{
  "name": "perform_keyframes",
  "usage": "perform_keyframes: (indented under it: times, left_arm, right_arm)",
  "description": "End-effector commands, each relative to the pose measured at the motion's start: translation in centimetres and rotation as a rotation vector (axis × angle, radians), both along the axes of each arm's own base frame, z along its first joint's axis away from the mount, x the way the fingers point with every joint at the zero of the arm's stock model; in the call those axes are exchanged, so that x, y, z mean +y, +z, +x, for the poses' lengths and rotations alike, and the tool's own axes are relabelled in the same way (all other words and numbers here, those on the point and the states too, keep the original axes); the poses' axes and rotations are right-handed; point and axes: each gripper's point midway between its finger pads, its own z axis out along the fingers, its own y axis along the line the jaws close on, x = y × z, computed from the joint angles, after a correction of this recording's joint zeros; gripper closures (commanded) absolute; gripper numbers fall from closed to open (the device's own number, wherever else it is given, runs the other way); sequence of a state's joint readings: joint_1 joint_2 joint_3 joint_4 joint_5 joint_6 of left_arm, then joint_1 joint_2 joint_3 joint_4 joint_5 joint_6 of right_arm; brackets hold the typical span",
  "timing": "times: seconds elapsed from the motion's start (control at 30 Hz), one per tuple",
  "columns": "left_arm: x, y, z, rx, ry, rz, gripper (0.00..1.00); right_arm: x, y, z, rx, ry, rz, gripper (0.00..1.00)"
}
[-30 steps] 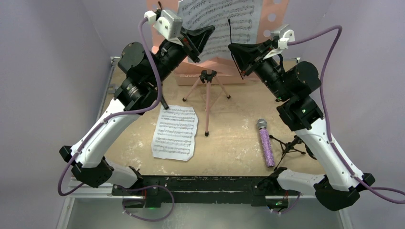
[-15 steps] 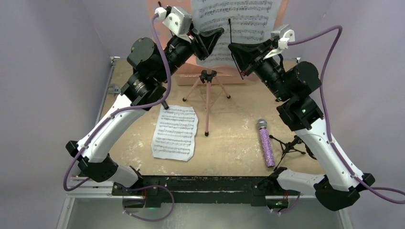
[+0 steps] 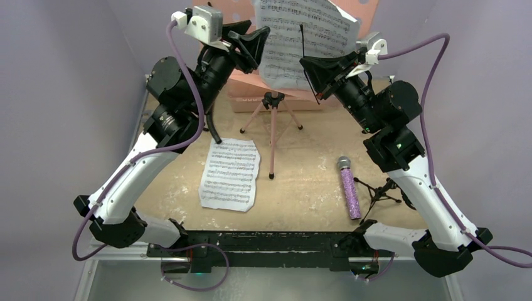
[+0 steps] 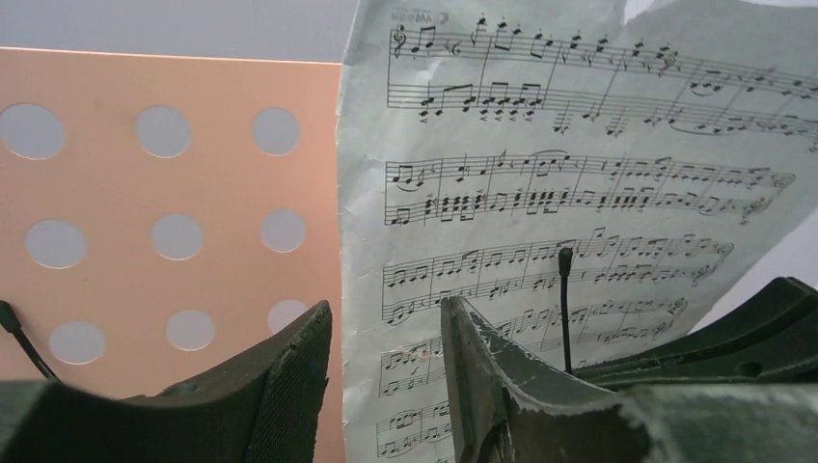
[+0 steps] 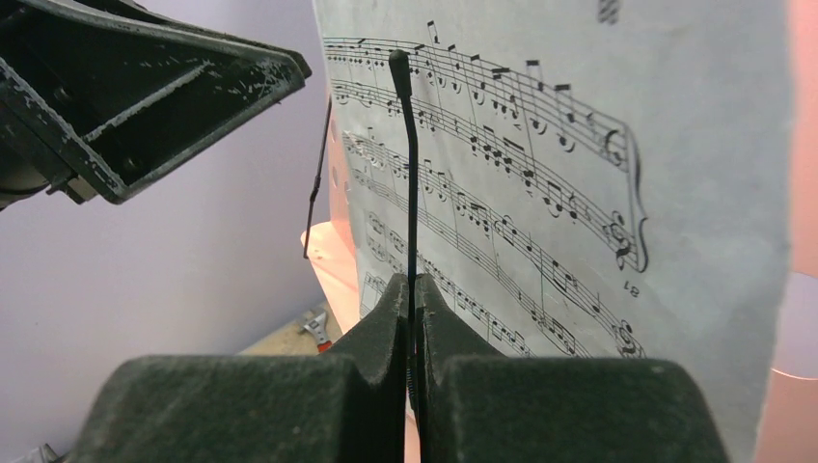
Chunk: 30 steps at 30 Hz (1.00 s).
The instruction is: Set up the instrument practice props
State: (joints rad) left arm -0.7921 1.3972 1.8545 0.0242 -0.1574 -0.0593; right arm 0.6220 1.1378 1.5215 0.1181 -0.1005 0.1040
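The left claw [image 4: 386,309] stands partly open. Its two dark fingers [image 4: 289,386] are apart with a clear gap between them and grip nothing. Just beyond that gap runs the left edge of a white sheet-music page [image 4: 579,193], which leans upright against the pink perforated desk of the music stand [image 4: 193,174]. Whether the paper's edge lies between the fingertips or just past them cannot be told.

The right claw [image 5: 412,289] is closed tight on a thin black wire [image 5: 412,174], a slim upright rod with a small rounded tip that crosses the front of the same page. Its fingers meet around the wire with no gap showing.

From above, both claws are raised high at the back of the tabletop [image 3: 313,163]. The left claw is at the page's left side and the right claw at its lower right, the two close but apart. Below them the stand's pink tripod legs [image 3: 273,138] are planted on the tabletop. A second page [image 3: 230,174] lies flat just left of the nearest leg's foot.

To the right, well apart from the stand, the purple glittery microphone [image 3: 349,188] lies flat with its grey head pointing away from the arm bases. The small black mic stand [image 3: 379,191] sits just beside it on its right, near the right arm.
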Motion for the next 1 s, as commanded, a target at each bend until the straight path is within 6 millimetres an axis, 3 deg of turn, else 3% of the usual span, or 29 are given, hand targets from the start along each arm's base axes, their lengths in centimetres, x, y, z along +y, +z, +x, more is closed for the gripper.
perform_keyframes:
  times: [0.0, 0.57, 0.7, 0.9, 0.97]
  left_arm:
    - [1.4, 1.1, 0.2, -0.016, 0.048, -0.052, 0.57]
    - [-2.5, 0.9, 0.5, -0.027, -0.107, -0.069, 0.67]
    - [-2.4, 1.1, 0.5, -0.024, -0.105, -0.077, 0.67]
    - [-1.2, 1.5, 0.4, -0.029, -0.061, -0.082, 0.58]
    - [-1.0, 1.4, 0.4, -0.026, -0.054, -0.077, 0.54]
  right_arm:
    - [-0.6, 3.1, -1.6, -0.100, 0.021, 0.059, 1.00]
    - [-1.2, 3.3, -1.4, -0.086, -0.009, 0.080, 1.00]
    - [-1.2, 3.3, -1.4, -0.086, -0.009, 0.083, 1.00]
    - [-1.4, 3.3, -1.2, -0.073, -0.020, 0.103, 1.00]
    - [-1.5, 3.4, -1.3, -0.080, -0.020, 0.108, 0.93]
